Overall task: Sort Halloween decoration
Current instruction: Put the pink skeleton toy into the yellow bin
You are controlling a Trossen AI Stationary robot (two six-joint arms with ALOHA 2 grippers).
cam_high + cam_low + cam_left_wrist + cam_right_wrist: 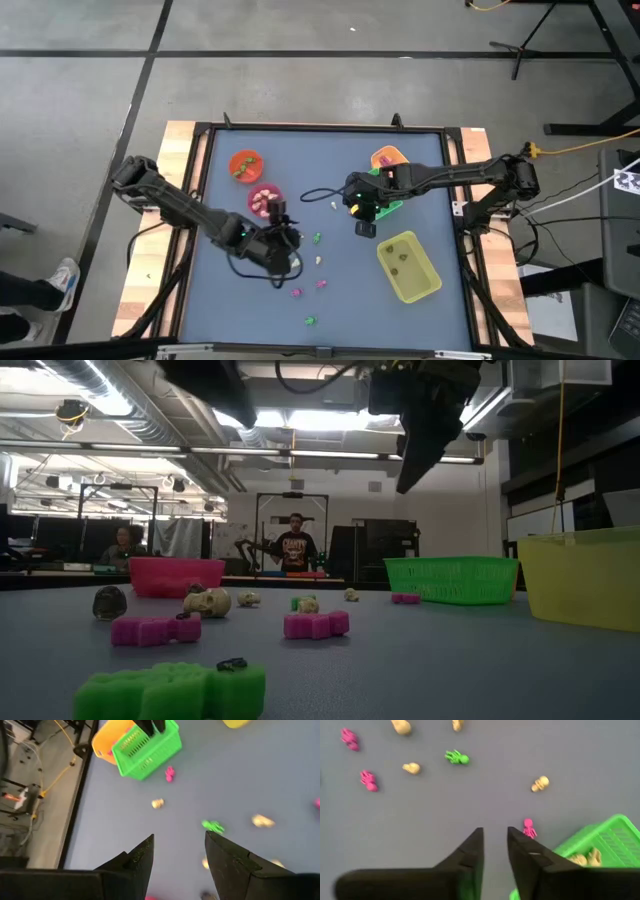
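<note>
Near the tabletop's (220,300) front edge lie scattered Halloween trinkets (310,321), pink, green and cream. Above them the left end effector (285,238) hovers mid-tabletop, fingers parted, holding nothing. Farther back, the right end effector (364,228) hangs beside the green tray (392,205), fingers narrowly apart, empty, cream trinkets inside the tray.
</note>
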